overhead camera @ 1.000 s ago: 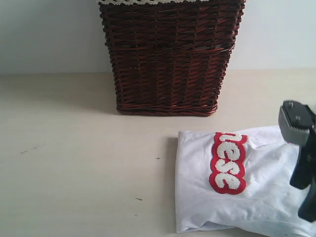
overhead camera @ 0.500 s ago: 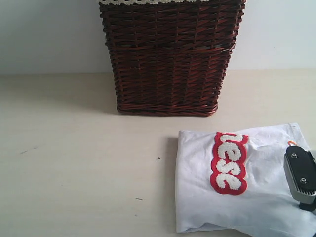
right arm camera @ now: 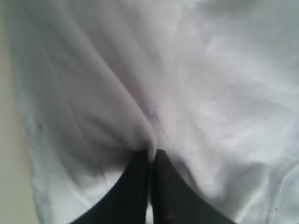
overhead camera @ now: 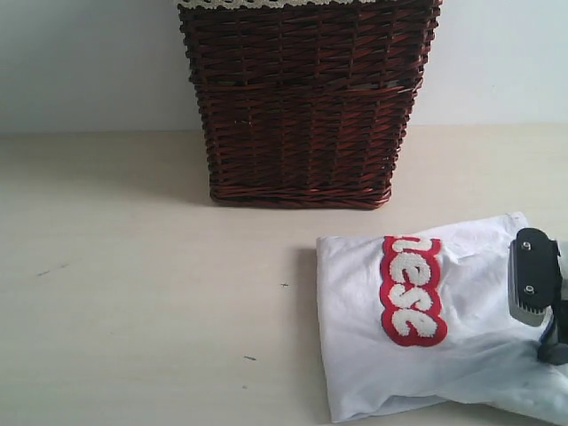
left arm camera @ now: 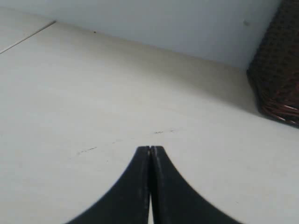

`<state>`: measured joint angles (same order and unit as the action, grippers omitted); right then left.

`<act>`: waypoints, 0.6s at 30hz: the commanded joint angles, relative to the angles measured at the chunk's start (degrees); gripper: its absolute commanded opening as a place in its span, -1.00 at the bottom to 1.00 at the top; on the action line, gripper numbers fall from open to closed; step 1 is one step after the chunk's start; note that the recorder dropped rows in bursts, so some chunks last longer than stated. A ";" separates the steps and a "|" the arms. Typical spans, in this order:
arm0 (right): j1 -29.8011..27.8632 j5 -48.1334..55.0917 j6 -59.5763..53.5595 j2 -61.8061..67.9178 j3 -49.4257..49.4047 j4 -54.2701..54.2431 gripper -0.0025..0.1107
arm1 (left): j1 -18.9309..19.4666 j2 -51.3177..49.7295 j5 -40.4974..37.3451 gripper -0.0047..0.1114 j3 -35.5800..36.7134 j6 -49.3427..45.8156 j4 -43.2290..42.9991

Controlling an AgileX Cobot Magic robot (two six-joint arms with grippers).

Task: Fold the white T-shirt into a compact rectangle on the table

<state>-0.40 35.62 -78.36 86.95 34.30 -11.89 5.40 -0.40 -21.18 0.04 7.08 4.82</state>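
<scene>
right gripper (right arm camera: 150,156): jaws together, clamped on a pucker of the white T-shirt (overhead camera: 461,355), at the shirt's right side.
cloth from grip: the bulk lies to the left of the pinch, so I judge any fold-over has to travel leftward.
shirt: near-right on the table (overhead camera: 133,293), its right end cut off by the exterior view.
long axis: can't confirm; the red-outlined lettering (overhead camera: 411,290) runs far-to-near.
wicker basket (overhead camera: 302,106): beyond the shirt, apart from it.
left gripper (left arm camera: 150,148): jaws together, empty, over bare table, well apart from the shirt.
nearer arm: right.
</scene>
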 commanded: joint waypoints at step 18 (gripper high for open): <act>-0.26 8.46 -1.35 -11.84 2.15 0.26 0.12 | 0.13 0.40 0.50 -0.92 -0.04 0.19 0.34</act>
<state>-0.40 45.10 -78.32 81.44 34.77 -11.62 5.40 -0.40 -21.18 0.04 7.08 4.82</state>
